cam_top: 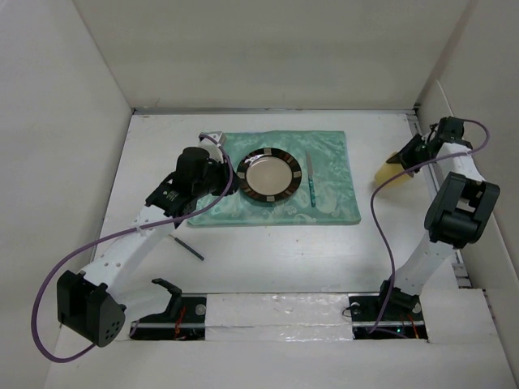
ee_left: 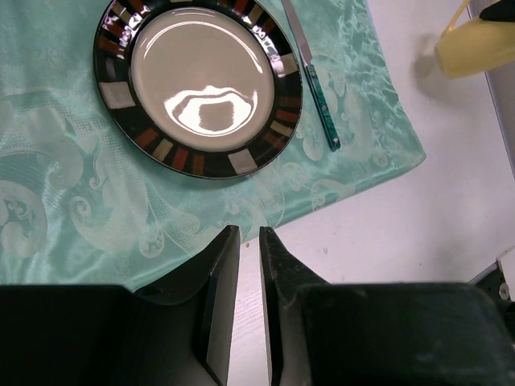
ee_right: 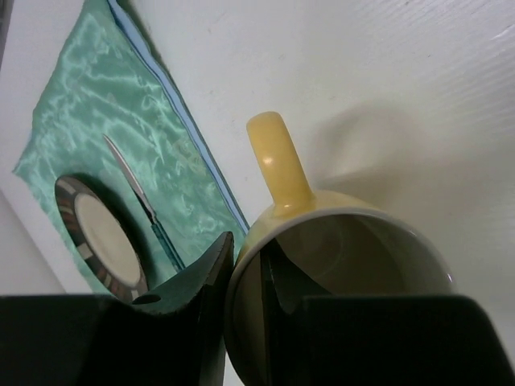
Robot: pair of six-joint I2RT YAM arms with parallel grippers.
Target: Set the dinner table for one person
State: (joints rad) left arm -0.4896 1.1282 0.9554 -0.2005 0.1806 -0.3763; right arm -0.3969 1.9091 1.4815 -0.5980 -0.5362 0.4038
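The rim of a yellow mug [ee_right: 338, 241], at the far right of the dinner table [cam_top: 268, 259], is pinched by the right gripper [ee_right: 248, 265]. The left gripper [ee_left: 249, 265], nearly closed and empty, is held over the placemat [cam_top: 324, 203] beside the plate [cam_top: 270, 175] and knife [cam_top: 310, 180].

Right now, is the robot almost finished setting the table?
Partly. Done: the plate sits on the green placemat, with the knife to its right. In hand: the right end effector pinches the rim of the yellow mug, off beyond the mat's right edge. Left: the mug must reach the mat, and a dark utensil lies on the table. The left end effector holds nothing.
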